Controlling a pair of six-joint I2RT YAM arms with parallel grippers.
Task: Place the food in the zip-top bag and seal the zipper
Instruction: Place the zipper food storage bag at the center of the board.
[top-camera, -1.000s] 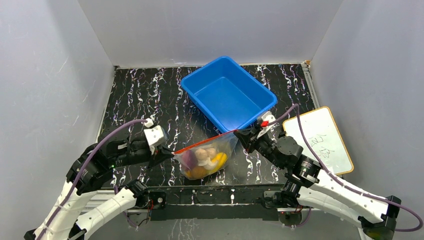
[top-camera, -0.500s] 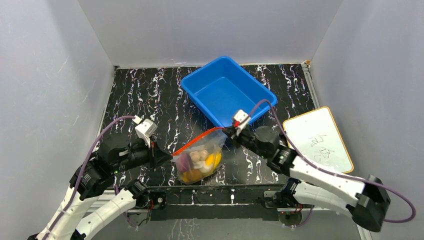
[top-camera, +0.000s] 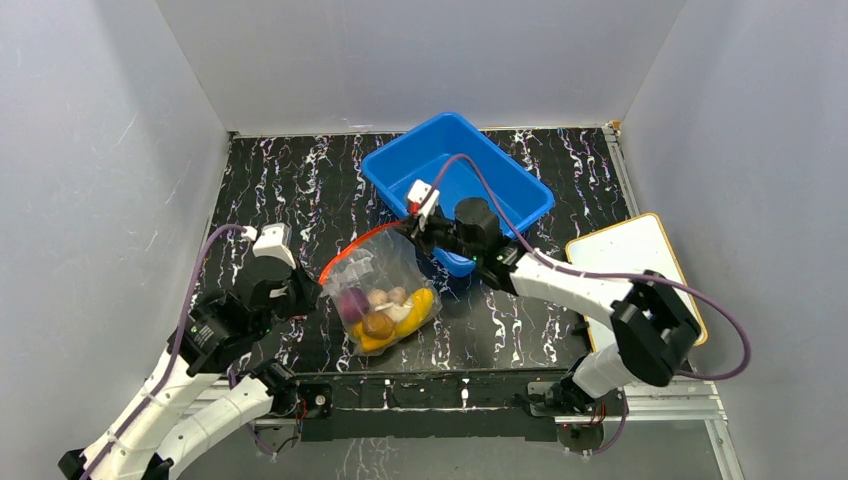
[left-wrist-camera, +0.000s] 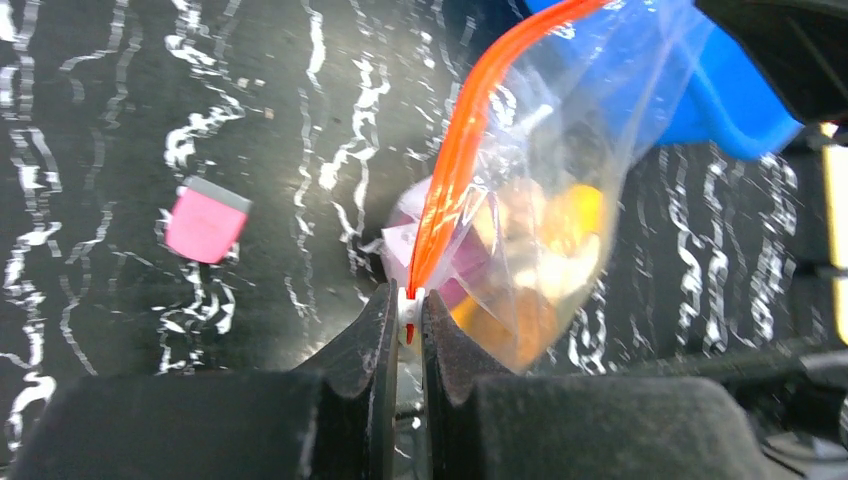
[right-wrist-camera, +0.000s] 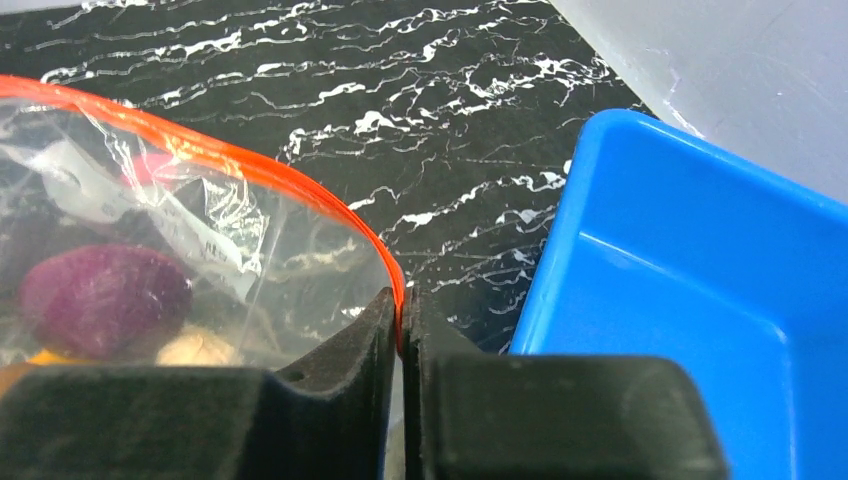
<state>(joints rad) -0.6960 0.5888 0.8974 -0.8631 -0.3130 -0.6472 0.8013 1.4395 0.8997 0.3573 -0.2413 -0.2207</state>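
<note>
Nearest to me, the left gripper (top-camera: 305, 300) has its jaws pressed together on one end of the zipper (left-wrist-camera: 460, 150), pinching the red-orange strip right at its tip. From that pinch the zip-top bag (top-camera: 385, 290) hangs low over the near part of the table (top-camera: 280, 190), its belly sagging. I cannot tell whether the bottom touches the tabletop.

All the food (top-camera: 385, 315) I can see is inside the bag, purple, yellow, orange-brown and pale pieces heaped at the bottom, so I judge the loading done. The weight seems to be what pulls the plastic down from the strip.

A pink block (left-wrist-camera: 205, 220) lies on the table beside the bag, apart from it.

Farther back, the right gripper (top-camera: 415, 232) holds the other end of the zipper, jaws just beginning to open on the strip. With both ends held, the mouth arches up in a bow between them. I take that as a hold about to end, to set the bag down on the table. Whether the strip is sealed along its length I cannot tell.

Behind the right gripper sits the blue bin (top-camera: 455, 180).
</note>
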